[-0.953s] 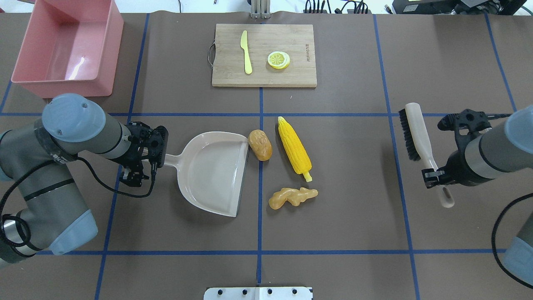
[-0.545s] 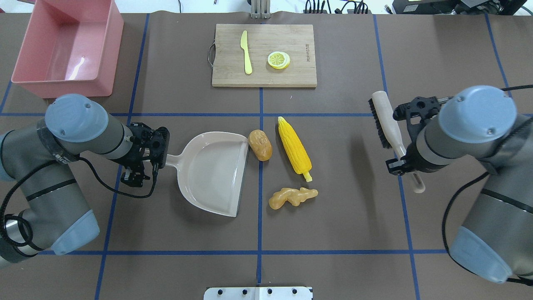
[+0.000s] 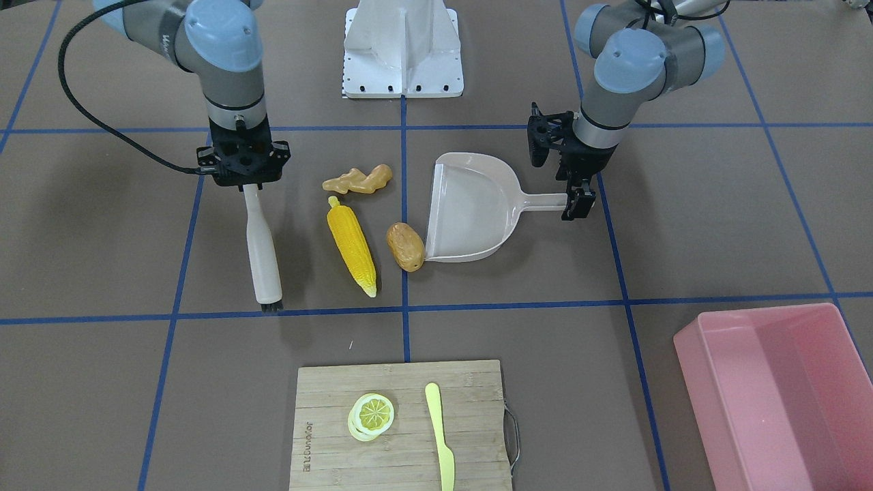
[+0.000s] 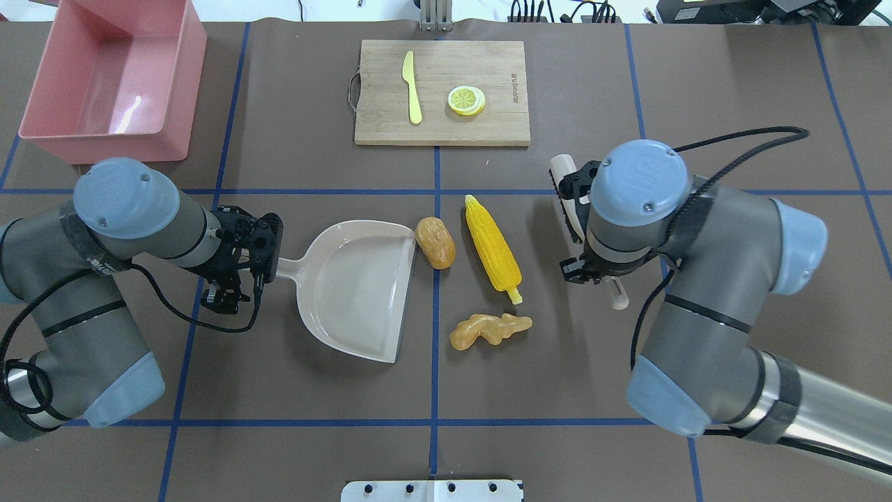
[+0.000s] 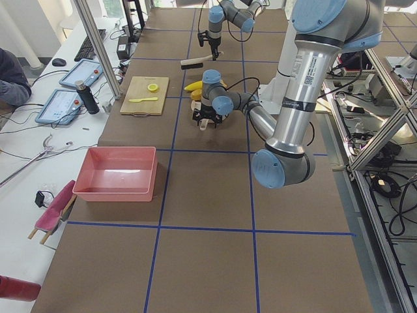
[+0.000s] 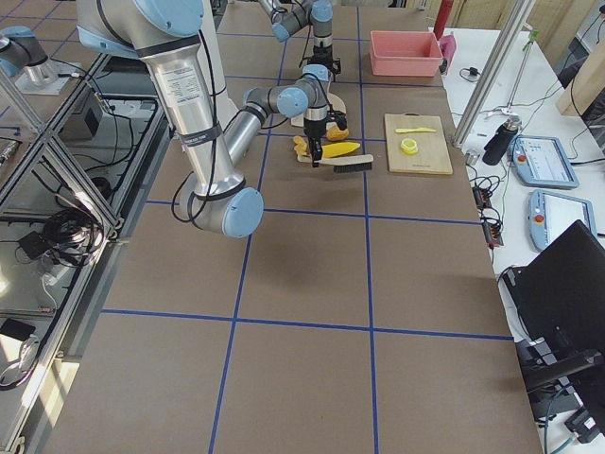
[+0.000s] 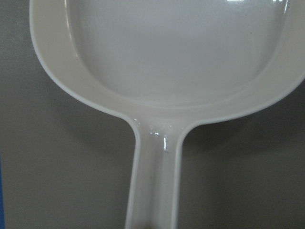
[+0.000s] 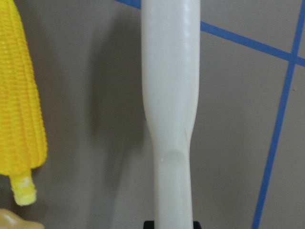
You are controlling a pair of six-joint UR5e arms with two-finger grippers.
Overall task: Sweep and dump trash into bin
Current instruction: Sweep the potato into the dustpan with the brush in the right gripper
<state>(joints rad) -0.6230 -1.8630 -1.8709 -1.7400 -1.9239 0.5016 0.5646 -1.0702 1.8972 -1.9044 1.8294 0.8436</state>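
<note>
Trash is three toy foods on the table (image 4: 557,390), none swept yet: the dustpan (image 4: 355,293) lies empty. Left to right in the overhead view, the pink bin (image 4: 104,148) stands well apart from the dustpan, out past its handle side, with nothing in it. The left end effector (image 3: 574,202) is clamped on the dustpan's handle, the pan flat with its open lip facing the food. A brown potato (image 4: 435,242) sits at the lip's far end, seemingly touching it; the corn cob (image 4: 492,244) lies just past the potato, roughly parallel to the lip; the ginger root (image 4: 489,330) lies near the lip's near half, not touching. On the corn's side away from the dustpan, the right end effector (image 3: 244,183) grips a white brush (image 3: 262,252) by its handle; whether the bristles touch the table I cannot tell.

I judge this to be the line-up for the first sweep. The next move calls for bristles set down behind the corn and dragged toward the lip, while the left arm holds the pan flat so the round pieces go in, not under.

Against a second ago, the right arm has brought the brush from well beyond the corn to just beside it; dustpan, left arm and foods lie unchanged
</note>
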